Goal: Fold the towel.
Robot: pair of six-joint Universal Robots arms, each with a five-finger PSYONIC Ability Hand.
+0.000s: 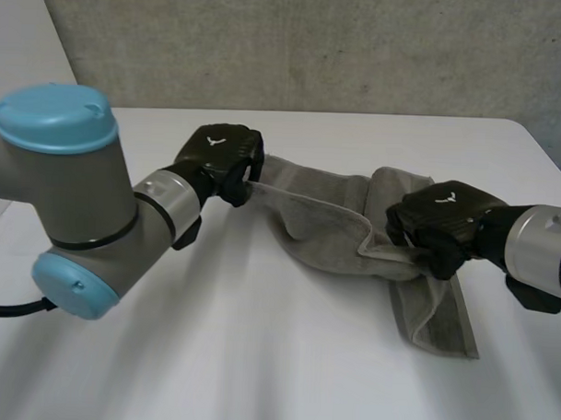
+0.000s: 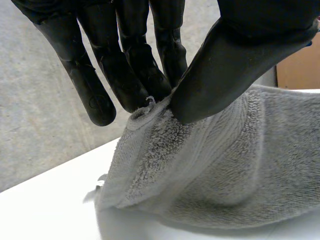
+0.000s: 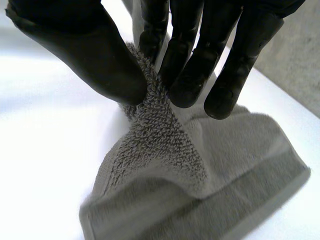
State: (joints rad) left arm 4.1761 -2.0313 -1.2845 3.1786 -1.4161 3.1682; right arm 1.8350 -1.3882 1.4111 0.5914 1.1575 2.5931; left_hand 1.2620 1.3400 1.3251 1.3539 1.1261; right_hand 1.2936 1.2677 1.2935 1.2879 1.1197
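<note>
Grey towel (image 1: 328,225) lies bunched across the middle of the white table (image 1: 257,357), drawn out left to right. At its far-left corner the left hand (image 1: 220,157) pinches the cloth between thumb and fingers; the right hand (image 1: 443,223) pinches a raised ridge near the right end likewise. Both grips seem meant to lift one long edge clear, ready to carry it over into a fold

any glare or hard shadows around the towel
Head view: the towel throws only a faint shadow on the table. Left wrist view: darker shadow under its edge, dull sheen on the left hand. Right wrist view: table glares white beside the right hand.
</note>
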